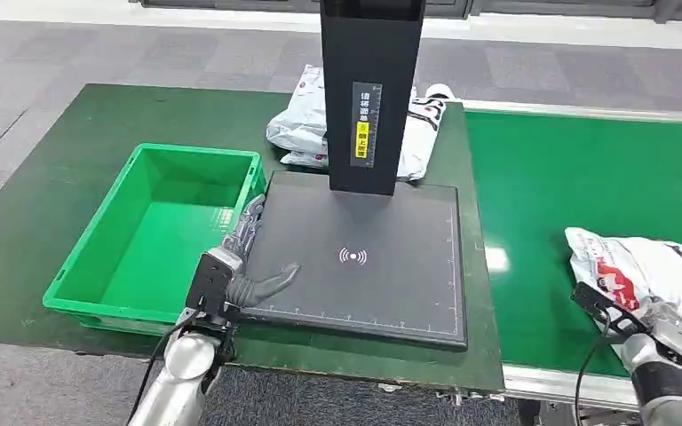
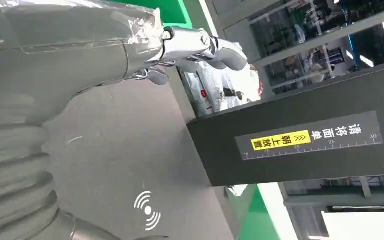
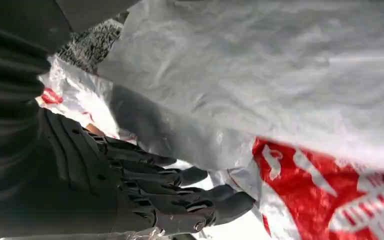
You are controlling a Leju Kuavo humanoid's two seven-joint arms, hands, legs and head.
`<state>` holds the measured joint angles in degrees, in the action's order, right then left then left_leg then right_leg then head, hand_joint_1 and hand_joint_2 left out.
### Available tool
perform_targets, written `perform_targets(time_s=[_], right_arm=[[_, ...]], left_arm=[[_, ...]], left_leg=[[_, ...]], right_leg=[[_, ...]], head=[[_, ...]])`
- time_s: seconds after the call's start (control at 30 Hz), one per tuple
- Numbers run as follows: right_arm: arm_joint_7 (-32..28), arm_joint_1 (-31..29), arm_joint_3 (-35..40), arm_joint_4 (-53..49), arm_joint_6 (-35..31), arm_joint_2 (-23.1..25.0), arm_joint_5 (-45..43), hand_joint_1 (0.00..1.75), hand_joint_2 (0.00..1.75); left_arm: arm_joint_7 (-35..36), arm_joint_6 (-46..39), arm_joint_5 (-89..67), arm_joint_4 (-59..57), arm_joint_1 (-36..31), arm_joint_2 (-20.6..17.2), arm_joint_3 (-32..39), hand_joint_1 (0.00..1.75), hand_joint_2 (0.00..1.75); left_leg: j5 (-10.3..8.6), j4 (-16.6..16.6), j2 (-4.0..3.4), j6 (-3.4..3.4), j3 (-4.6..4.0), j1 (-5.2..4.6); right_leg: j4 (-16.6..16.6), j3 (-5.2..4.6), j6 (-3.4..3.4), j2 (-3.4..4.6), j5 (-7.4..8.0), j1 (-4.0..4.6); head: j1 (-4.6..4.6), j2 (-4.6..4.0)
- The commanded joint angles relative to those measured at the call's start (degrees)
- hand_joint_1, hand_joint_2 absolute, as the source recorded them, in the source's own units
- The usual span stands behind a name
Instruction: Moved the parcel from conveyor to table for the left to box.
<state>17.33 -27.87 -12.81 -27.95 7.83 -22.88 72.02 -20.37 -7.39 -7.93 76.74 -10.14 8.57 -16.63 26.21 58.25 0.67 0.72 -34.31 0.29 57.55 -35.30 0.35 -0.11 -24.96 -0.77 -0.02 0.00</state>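
Note:
A white plastic parcel (image 1: 626, 264) with red print lies on the green conveyor belt (image 1: 568, 177) at the near right. My right hand (image 1: 666, 330) is at its near edge, mostly covered by the bag. In the right wrist view the dark fingers (image 3: 180, 192) lie nearly straight along a fold of the parcel (image 3: 280, 75), with the grey thumb on the fold's other side. My left hand (image 1: 241, 266) rests with fingers spread on the left edge of the black scanner pad (image 1: 382, 293), holding nothing. The empty green box (image 1: 197, 152) stands just left of it.
A black post (image 1: 371, 89) with a yellow label rises from the far side of the pad. Several more white parcels (image 1: 297, 124) lie behind it on the green table (image 1: 62, 169). The post (image 2: 300, 145) stands close ahead in the left wrist view.

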Motion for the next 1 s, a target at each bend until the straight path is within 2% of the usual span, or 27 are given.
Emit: perform_targets(time_s=[0.03, 0.13, 0.17, 0.2, 0.33, 0.4, 0.57, 0.8, 0.83, 0.9, 0.93, 1.0], right_arm=[[0.1, -1.9, 4.0, 6.6, 2.2, 1.2, 0.3, 0.0, 1.75], [-0.1, -1.4, 4.2, 6.8, 2.9, 1.0, 0.5, 0.0, 1.75], [-0.2, -1.2, 4.2, 6.7, 2.9, 1.0, 0.6, 0.52, 1.75], [-0.4, -1.0, 4.2, 6.6, 2.8, 1.0, 0.5, 1.75, 1.75], [-1.2, -1.0, 4.5, 5.9, 2.5, 1.4, 0.7, 1.75, 1.75], [-1.1, -2.1, 4.8, 6.2, 2.7, 1.5, 1.0, 1.75, 1.75], [-1.0, -2.4, 4.9, 6.2, 2.4, 1.7, 1.1, 1.75, 1.75], [-1.2, -3.3, 1.4, 4.4, -3.0, 3.1, -1.1, 1.75, 1.75], [-2.4, -3.6, 0.5, 4.2, -3.3, 3.5, -2.3, 1.75, 1.75], [-8.1, -3.9, -2.7, 2.8, -4.7, 5.0, -7.0, 1.75, 1.75], [-17.5, -4.6, -6.5, 0.8, -2.4, 7.1, -14.2, 1.75, 1.75], [-23.0, -3.9, -7.6, -5.0, 1.3, 9.4, -22.4, 1.75, 1.75]], left_arm=[[0.6, 0.7, 0.4, -4.7, -3.0, -0.8, -0.5, 0.0, 1.75], [0.6, 0.9, 0.5, -4.8, -2.8, -0.9, -0.5, 0.0, 1.75], [0.7, 0.9, 0.5, -4.8, -2.7, -0.9, -0.5, 0.0, 1.75], [0.7, 0.9, 0.5, -4.8, -2.6, -0.9, -0.4, 0.0, 1.75], [0.7, 1.1, 0.5, -4.5, -2.2, -1.2, -0.4, 0.0, 1.75], [0.7, -2.4, -3.1, -4.2, -2.1, -1.6, -0.9, 0.0, 1.75], [1.0, -1.2, -1.7, -3.3, -1.7, -1.3, -0.5, 0.0, 1.75], [1.4, -1.0, -1.8, -0.8, 0.0, -1.3, 0.6, 0.0, 1.75], [1.5, -1.0, -1.8, -0.5, 0.2, -1.4, 0.7, 0.0, 1.75], [1.6, -1.2, -1.8, 0.3, 0.8, -1.5, 1.2, 0.0, 1.75], [1.6, -1.4, -1.7, 1.2, 1.5, -1.9, 1.8, 0.0, 1.75], [1.5, -1.3, -1.8, 1.6, 1.9, -1.9, 2.7, 0.0, 1.75]], left_leg=[[0.02, -0.1, -0.08, 0.01, 0.15, 0.04], [0.04, -0.1, -0.14, 0.01, 0.29, 0.04], [0.03, -0.1, -0.11, 0.01, 0.29, 0.03], [0.03, -0.1, -0.1, 0.01, 0.26, 0.05], [0.02, -0.1, -0.06, 0.01, 0.21, 0.04], [0.02, -0.2, -0.16, 0.01, 0.29, 0.0], [0.03, -0.1, -0.18, 0.02, 0.23, 0.04], [0.09, -0.3, -0.34, 0.02, 0.64, 0.01], [0.07, -0.1, -0.28, 0.02, 0.3, 0.01], [0.06, -0.1, -0.27, 0.02, 0.19, 0.02], [0.09, -0.1, -0.45, 0.02, 0.31, 0.0], [0.09, -0.2, -0.46, 0.02, 0.43, 0.0]], right_leg=[[-0.1, 0.15, -0.03, 0.05, 0.02, 0.05], [-0.2, 0.29, -0.05, 0.1, 0.02, 0.06], [-0.2, 0.29, -0.05, 0.07, 0.01, 0.04], [-0.2, 0.27, -0.04, 0.05, 0.01, 0.06], [-0.1, 0.23, -0.03, 0.02, 0.0, 0.05], [-0.1, 0.25, -0.04, 0.11, 0.02, 0.01], [-0.1, 0.23, -0.04, 0.14, 0.02, 0.05], [-0.3, 0.55, -0.08, 0.25, -0.01, 0.04], [-0.1, 0.23, -0.04, 0.24, 0.0, 0.02], [-0.1, 0.14, -0.03, 0.24, 0.02, 0.03], [-0.1, 0.2, -0.04, 0.4, 0.03, 0.02], [-0.2, 0.34, -0.06, 0.4, 0.03, 0.02]], head=[[0.0, 0.0], [0.0, 0.02], [0.0, 0.0], [0.0, 0.02], [0.0, 0.02], [0.0, 0.0], [0.0, 0.0], [0.0, 0.0], [0.0, 0.02], [0.0, 0.0], [0.0, 0.0], [0.0, 0.0]])
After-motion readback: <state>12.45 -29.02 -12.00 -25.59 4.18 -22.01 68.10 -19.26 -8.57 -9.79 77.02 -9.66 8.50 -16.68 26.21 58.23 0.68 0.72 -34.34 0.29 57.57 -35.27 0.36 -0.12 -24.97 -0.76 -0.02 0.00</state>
